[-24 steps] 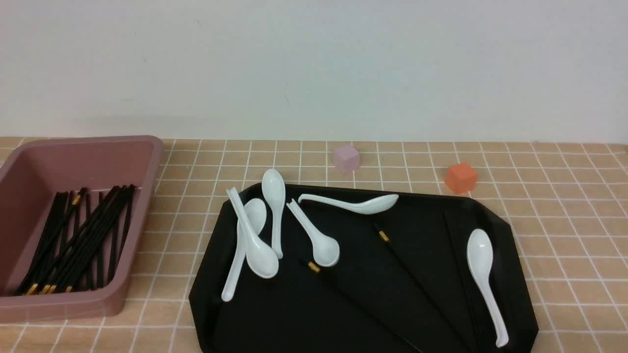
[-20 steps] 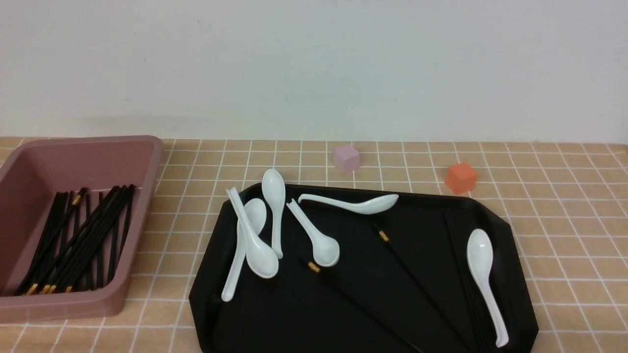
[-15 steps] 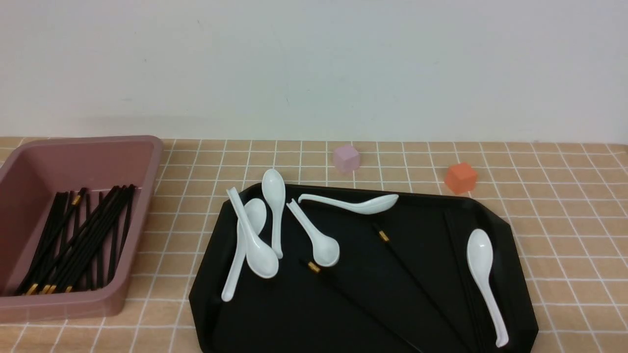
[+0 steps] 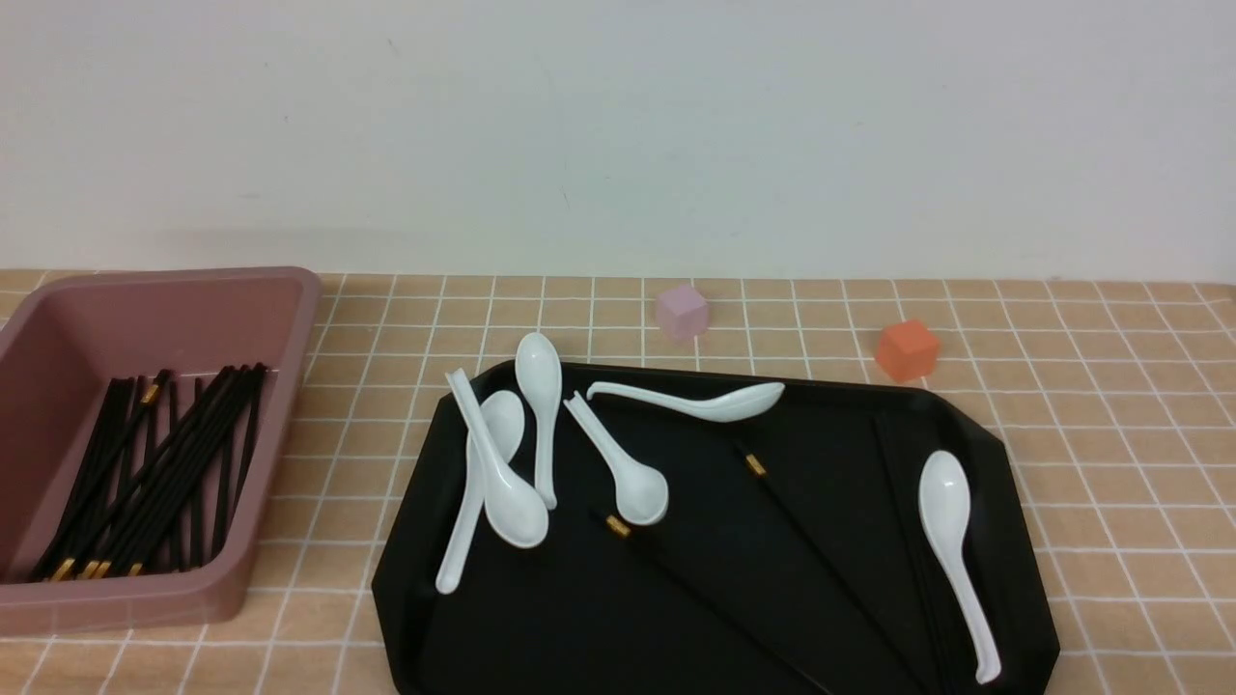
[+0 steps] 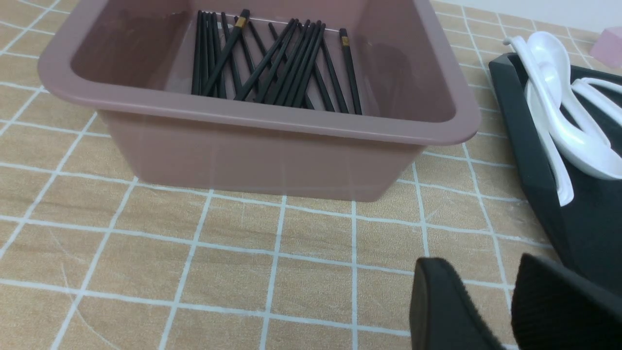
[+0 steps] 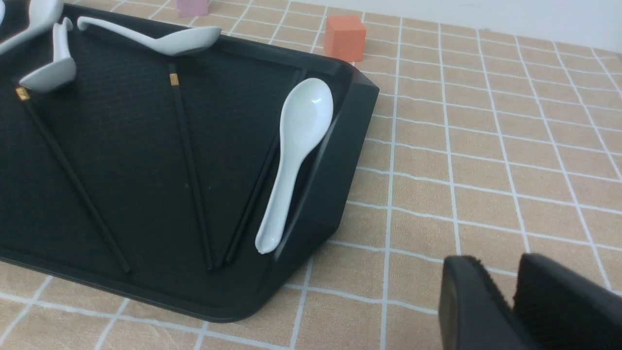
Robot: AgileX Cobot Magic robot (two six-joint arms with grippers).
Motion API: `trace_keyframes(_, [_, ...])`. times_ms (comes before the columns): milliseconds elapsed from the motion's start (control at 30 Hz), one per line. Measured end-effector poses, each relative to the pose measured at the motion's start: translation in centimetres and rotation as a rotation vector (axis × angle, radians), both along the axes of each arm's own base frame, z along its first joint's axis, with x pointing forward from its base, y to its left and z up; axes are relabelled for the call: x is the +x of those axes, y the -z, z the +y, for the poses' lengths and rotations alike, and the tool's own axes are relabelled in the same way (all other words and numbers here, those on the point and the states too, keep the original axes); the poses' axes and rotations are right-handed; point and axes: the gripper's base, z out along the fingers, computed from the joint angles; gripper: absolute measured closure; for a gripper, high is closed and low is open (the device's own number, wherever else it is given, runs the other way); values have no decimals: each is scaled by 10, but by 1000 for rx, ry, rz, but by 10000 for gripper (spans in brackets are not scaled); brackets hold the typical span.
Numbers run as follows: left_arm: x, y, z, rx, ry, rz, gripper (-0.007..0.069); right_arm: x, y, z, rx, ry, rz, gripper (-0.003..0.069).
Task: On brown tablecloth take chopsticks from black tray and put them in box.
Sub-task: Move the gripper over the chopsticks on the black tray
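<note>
chopsticks (image 6: 189,165) on black tray (image 6: 335,160): 3 visible | left gripper (image 5: 486,272), right gripper (image 6: 503,272): fingers slightly apart, empty | risk: spoon (image 6: 296,146) close beside 1 stick, possibly dragged along

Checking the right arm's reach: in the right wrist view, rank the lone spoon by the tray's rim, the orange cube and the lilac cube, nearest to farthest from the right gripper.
From the right gripper:
1. Spoon, against the rim of the tray.
2. Orange cube, on the cloth past the tray's corner.
3. Lilac cube, beyond the tray's far side.
</note>
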Motion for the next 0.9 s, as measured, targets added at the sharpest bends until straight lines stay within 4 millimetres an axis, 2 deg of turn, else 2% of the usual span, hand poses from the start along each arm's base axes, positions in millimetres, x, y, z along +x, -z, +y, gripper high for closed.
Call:
trace_keyframes(633, [0, 0, 0, 0, 0, 0, 386, 0, 0, 0, -7, 1, 0, 456])
trace_keyframes(900, [0, 0, 0, 0, 0, 0, 386, 0, 0, -3, -89, 7, -8, 447])
